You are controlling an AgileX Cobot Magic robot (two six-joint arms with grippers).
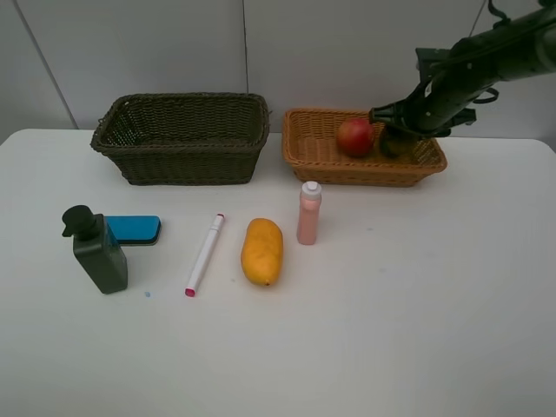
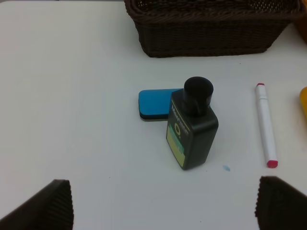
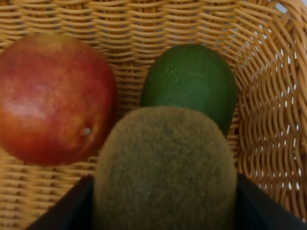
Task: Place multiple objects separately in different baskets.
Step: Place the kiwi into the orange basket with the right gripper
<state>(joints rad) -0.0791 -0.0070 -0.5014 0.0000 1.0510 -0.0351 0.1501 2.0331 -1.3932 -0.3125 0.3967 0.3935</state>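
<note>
High view: right arm [image 1: 473, 65] in the orange-tan basket [image 1: 347, 172]; left wrist: left fingers [image 2: 53, 206] spread wide, empty, facing the pump bottle [image 2: 192, 129]; right wrist: right fingers [image 3: 67, 211] grip the kiwi [image 3: 165, 167] beside the lime [image 3: 192, 81], probably just needing release there

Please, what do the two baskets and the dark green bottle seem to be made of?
The dark basket and the orange basket look like woven wicker or rattan, matte: interlaced strands with small gaps show. The dark green bottle is probably plastic, judging by its smooth, slightly glossy, evenly coloured surface.
</note>
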